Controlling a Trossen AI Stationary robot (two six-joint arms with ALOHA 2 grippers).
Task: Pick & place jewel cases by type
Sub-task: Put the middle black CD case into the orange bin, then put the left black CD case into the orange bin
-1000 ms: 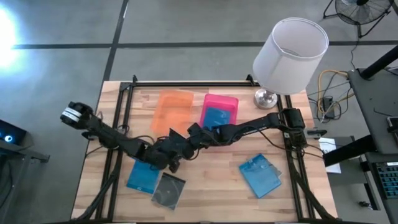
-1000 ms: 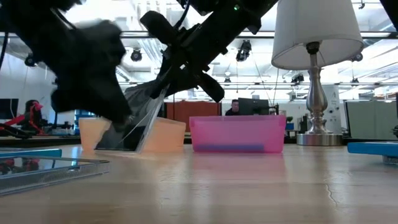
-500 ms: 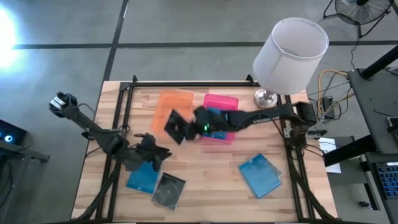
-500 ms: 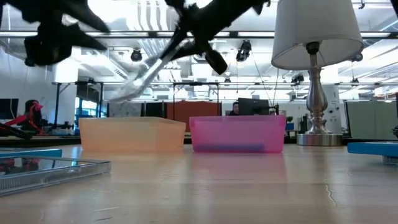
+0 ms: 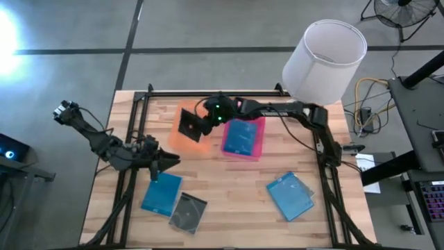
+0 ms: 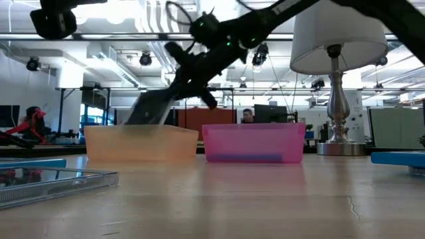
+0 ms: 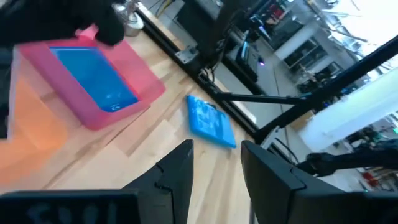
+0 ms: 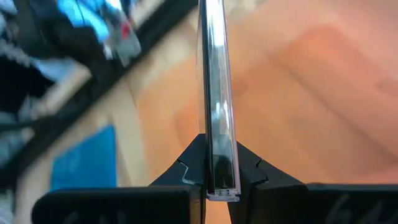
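We've got the right gripper (image 5: 202,122) pinching a dark case (image 5: 189,125) over the orange tray (image 5: 182,137); left gripper (image 5: 166,160) sits spread above a blue case (image 5: 161,194).

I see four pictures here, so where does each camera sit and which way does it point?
High view: above the table, straight down; both arms, right pincer holding a dark jewel case over the orange tray.
Low view: table height, level toward the room; one arm overhead.
Left wrist view: on the left arm, past its open pincer, toward the pink tray.
Right wrist view: on the right arm, along the gripped case's edge.
High and left wrist views share the pink tray.
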